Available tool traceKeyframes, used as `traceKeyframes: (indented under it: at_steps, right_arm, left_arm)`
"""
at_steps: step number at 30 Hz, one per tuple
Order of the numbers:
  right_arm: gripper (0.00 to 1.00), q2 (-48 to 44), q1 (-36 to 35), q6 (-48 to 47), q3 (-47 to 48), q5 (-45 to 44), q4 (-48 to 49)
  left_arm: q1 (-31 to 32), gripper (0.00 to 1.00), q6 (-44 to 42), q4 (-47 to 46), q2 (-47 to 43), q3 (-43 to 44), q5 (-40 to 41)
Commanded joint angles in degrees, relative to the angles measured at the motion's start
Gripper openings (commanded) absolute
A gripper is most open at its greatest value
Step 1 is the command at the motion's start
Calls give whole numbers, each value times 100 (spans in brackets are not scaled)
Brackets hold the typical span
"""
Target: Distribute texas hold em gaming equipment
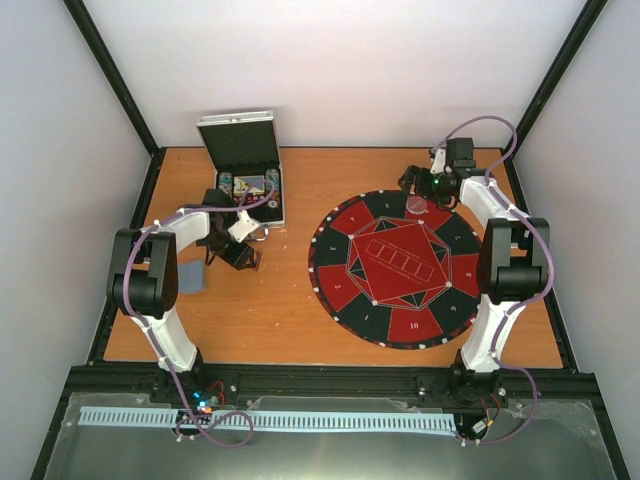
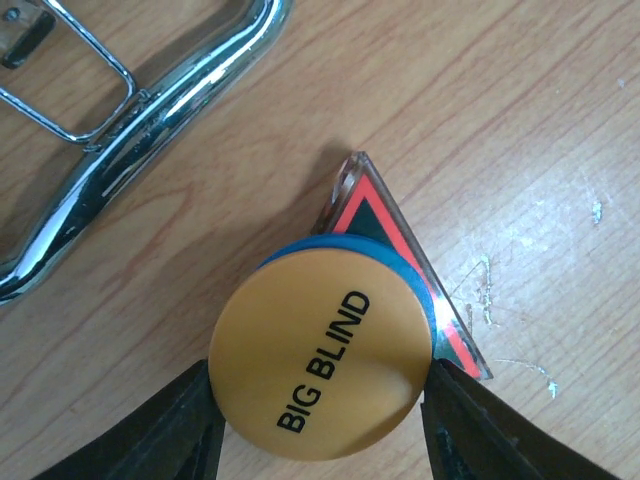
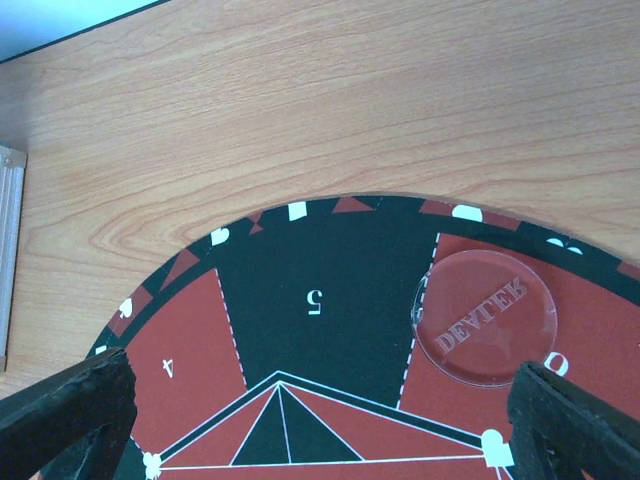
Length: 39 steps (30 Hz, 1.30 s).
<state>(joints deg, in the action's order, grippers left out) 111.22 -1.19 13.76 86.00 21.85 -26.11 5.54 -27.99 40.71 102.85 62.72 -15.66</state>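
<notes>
My left gripper (image 2: 320, 400) is closing on an orange marker disc (image 2: 320, 350) printed BIG BLIND, with a blue disc (image 2: 300, 246) stacked right under it. They are just above the wooden table, over a small red and black triangular piece (image 2: 400, 235). In the top view this gripper (image 1: 243, 256) is just in front of the open chip case (image 1: 245, 170). My right gripper (image 3: 320, 415) is open and empty over sectors 4 and 5 of the round red and black mat (image 3: 320, 290). A clear DEALER disc (image 3: 485, 318) lies on the mat beside the right finger.
The case's chrome handle (image 2: 150, 130) lies on the table at the upper left of the left wrist view. A grey-blue flat object (image 1: 190, 277) lies by the left arm. The mat (image 1: 395, 265) covers the table's right half, with wood around it.
</notes>
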Motion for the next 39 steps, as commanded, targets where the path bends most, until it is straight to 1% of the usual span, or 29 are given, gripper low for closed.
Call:
traceKeyframes:
  at_steps: [1,3,17,22,30,34,36,39]
  right_arm:
    - [100,-2,39,48,9,57,27]
    - [100,-7,35,42,-6,71,22]
    - [100,-135,35,4,-65,48,-29]
    - [100,-228,36,-6,-69,27,-78]
    - [100,-590,-174,-168,-43,-188,-302]
    - [97,-758,-484,-57,-48,376,-181]
    - [96,-661,-739,32,-29,923,-11]
    - [91,-322,-1151,432,185,1910,253]
  left_arm:
    - [-14,54,-140,-44,-167,65,-80]
    - [-16,51,-164,-22,-177,50,-66]
    - [-211,51,-253,24,-258,68,-43]
    - [-314,46,-226,66,-280,124,-84]
    - [-317,47,-181,378,-470,566,-331]
    - [-317,47,-169,722,-449,1099,-746]
    - [-317,47,-144,880,-413,1439,-945]
    - [-302,48,-54,1021,-327,1923,-1152]
